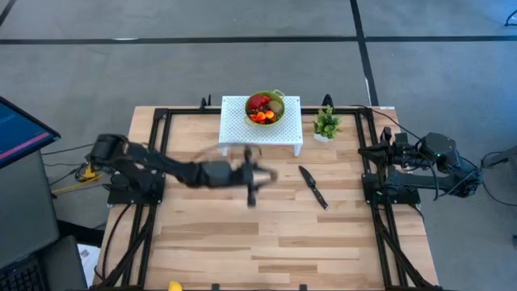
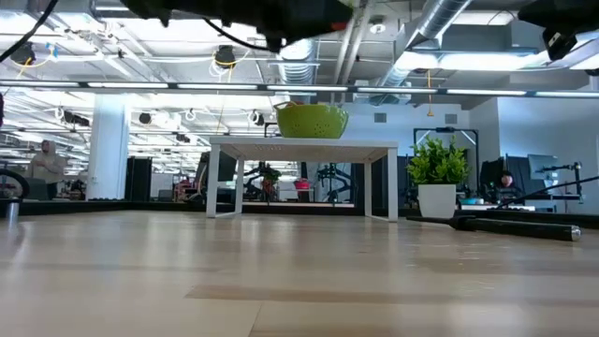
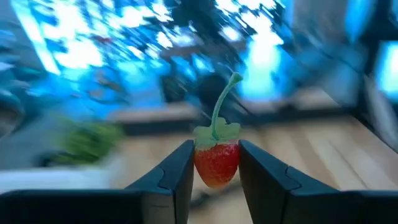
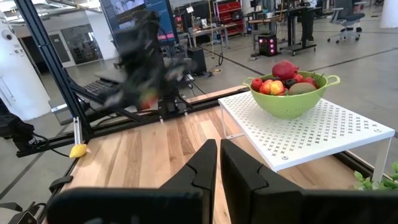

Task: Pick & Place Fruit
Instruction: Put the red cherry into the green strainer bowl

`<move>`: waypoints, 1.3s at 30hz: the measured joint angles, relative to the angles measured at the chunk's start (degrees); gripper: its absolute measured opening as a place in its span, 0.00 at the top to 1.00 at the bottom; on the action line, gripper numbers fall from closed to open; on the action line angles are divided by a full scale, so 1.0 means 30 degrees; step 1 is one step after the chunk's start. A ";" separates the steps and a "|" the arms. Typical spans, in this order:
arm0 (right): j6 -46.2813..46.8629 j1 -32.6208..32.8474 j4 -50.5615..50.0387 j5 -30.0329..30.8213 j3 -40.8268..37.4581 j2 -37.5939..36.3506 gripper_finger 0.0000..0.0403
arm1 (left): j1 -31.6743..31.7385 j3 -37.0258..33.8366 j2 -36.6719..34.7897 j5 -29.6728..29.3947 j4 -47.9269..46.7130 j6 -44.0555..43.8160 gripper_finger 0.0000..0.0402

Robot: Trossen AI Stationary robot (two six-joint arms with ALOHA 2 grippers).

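Jaws of the left gripper (image 3: pixel 216 171) are clamped on a red toy strawberry (image 3: pixel 217 160), its green cap and curved stem standing up above the two dark fingers (image 3: pixel 177 177) — the berry sits squarely between the pads, held off the table. In the high view the left arm (image 1: pixel 153 166) reaches out long and nearly level from its base at the table's left edge toward the middle, with the gripper (image 1: pixel 252 179) hanging over bare wood; the wrist is blurred there.

Beyond those jaws, toward the far edge of the table, a white perforated stand (image 1: pixel 234 128) carries a green bowl (image 1: pixel 275 99) filled with the rest of the fruit (image 1: pixel 262 107) — red, orange and a brown-green piece. To the jaws' right on the boards lies a black knife (image 1: pixel 313 186), and farther off beside the stand is a small potted plant (image 1: pixel 326 124).

The right gripper (image 4: pixel 219 165) has its fingers pressed together with nothing between them; the right arm (image 1: pixel 420 162) is folded back at the table's right edge, well apart from the stand, its wrist camera facing the bowl.
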 joint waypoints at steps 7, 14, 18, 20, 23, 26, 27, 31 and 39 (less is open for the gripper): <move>-0.0001 -0.0007 -0.0007 0.0006 -0.0006 0.0002 0.96 | 0.4853 0.0648 -0.2774 -0.0043 0.0996 0.0020 0.72; -0.0007 0.0000 0.0000 0.0000 0.0000 0.0003 0.96 | 0.8430 0.2565 -0.2192 0.0542 0.0865 0.0029 0.72; -0.0007 -0.0007 -0.0002 0.0007 0.0000 0.0003 0.96 | 0.9848 0.3186 -0.1336 0.0620 0.0796 0.0037 0.72; -0.0007 -0.0004 -0.0004 0.0000 0.0000 0.0003 0.96 | 1.0388 0.3256 -0.0823 0.0626 0.0801 0.0071 0.72; -0.0007 -0.0006 -0.0005 0.0005 -0.0003 -0.0003 0.96 | 1.0924 0.3237 -0.0035 0.0612 0.0613 0.0086 0.72; -0.0007 0.0000 0.0000 0.0000 0.0000 0.0003 0.96 | 1.1067 0.3235 0.0701 0.0627 0.0692 0.0101 0.72; 0.0000 0.0000 -0.0001 0.0000 -0.0007 -0.0004 0.96 | 1.1062 0.3235 0.0953 0.0629 0.0679 0.0103 0.72; -0.0004 -0.0004 -0.0004 0.0000 0.0000 -0.0001 0.96 | 1.1059 0.3228 0.1571 0.0677 0.0815 0.0101 0.72; -0.0003 0.0000 -0.0004 0.0000 0.0000 0.0003 0.96 | 1.1008 0.3220 0.1787 0.0775 0.0780 0.0040 0.72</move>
